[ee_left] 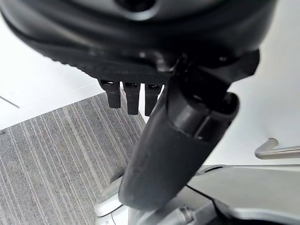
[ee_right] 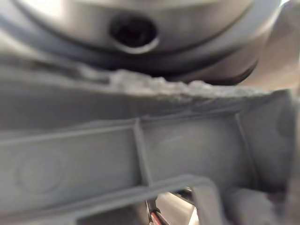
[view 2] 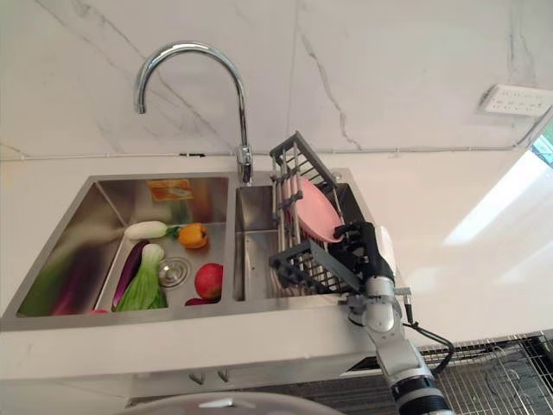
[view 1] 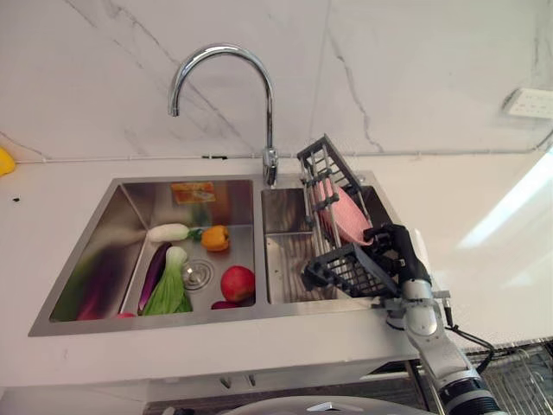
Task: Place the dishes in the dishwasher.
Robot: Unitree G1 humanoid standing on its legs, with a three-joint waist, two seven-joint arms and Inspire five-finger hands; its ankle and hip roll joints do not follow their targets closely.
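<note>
Plate (view 1: 347, 216): pink, standing on edge in the dark wire rack, leaning toward the right; sits in the rack's middle, above the right-hand basin.
Rack (view 1: 335, 226): dark grey dish rack, tilted, left side raised, right side low by the right hand; spans the right basin.
Right hand (view 2: 367, 249): at the rack's near right corner, arm coming up from the lower right; dark fingers curled round the rack's frame, gripping it. Right wrist view is pressed close against grey ribbed plastic, no detail of the fingers there.
Left hand (ee_left: 140, 91): seen in the left wrist view, fingers (ee_left: 127, 97) hanging straight and relaxed, holding nothing; grey ribbed floor mat (ee_left: 56, 159) beneath.
Sink (view 1: 78, 324): steel, double basin, set in the white surface (view 1: 484, 225); left basin larger.
Left basin contents: white radish (view 1: 168, 232) at the far side, orange pepper (view 1: 215, 238) just right of it, purple eggplant (view 1: 154, 272) lying lengthwise, green bok choy (view 1: 169, 285) beside the eggplant, red apple (view 1: 238, 283) near the front right corner, drain (view 1: 197, 273) between bok choy and apple.
Faucet (view 1: 226, 95): chrome gooseneck, base on the far rim between the basins, spout arcing left.
Wall: white marble-look, outlet (view 1: 531, 103) at far right.
Yellow object (view 1: 6, 161): at the left edge on the surface, cannot tell what.
</note>
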